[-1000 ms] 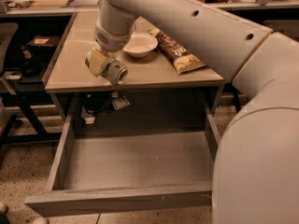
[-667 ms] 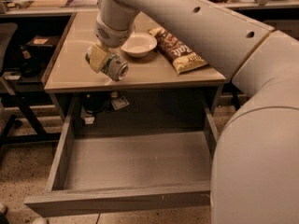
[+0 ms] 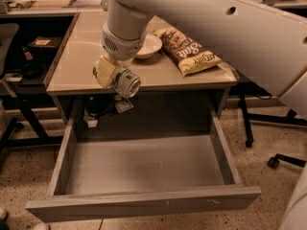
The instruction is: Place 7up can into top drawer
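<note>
warm, dim light fell from above, leaving a pale sheen on the desk top [image 3: 76, 56] and a glint on the silver end of the 7up can [image 3: 125, 82]. the gripper [image 3: 112, 74], clasped on the can over the desk's front edge, took a yellow cast; the top drawer [image 3: 144, 162] lay dull, the recess behind it nearly black.

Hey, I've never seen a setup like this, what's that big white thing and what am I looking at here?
The big white shape is a robot's single arm, seen by one camera looking down past it. At its end a two-finger pincer holds a small green-and-white 7up can, tilted, over the front edge of a tan desk. On the desk lie a white bowl and a snack bag. Below, the top drawer is pulled open, ready for the can.
</note>
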Available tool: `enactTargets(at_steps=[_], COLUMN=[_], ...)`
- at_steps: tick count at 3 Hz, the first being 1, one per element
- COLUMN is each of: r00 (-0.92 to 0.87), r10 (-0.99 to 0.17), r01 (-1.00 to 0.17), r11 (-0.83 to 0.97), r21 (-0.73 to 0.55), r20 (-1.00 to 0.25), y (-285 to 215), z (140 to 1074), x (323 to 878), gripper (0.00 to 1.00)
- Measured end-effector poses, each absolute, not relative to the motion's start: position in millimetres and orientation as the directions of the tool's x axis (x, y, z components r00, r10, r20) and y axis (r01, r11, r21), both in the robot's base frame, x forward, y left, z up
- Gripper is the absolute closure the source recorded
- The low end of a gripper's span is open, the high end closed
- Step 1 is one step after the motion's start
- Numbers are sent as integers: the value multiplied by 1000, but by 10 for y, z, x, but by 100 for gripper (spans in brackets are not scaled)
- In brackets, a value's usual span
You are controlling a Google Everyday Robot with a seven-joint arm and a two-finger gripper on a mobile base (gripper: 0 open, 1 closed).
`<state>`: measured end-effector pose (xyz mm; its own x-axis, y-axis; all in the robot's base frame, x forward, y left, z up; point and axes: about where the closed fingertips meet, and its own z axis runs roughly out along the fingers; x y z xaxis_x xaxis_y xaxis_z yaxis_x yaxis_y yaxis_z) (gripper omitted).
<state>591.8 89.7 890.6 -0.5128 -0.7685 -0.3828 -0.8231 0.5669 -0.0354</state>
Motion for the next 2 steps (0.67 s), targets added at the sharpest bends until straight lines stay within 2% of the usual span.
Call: enactTargets(at_steps=[2], r00=[-550], r10=[-758], r01=[-809], r11=[587], r21=[-1], r20=[-351], y=[833], z=[8711], x=[5774], gripper=[100])
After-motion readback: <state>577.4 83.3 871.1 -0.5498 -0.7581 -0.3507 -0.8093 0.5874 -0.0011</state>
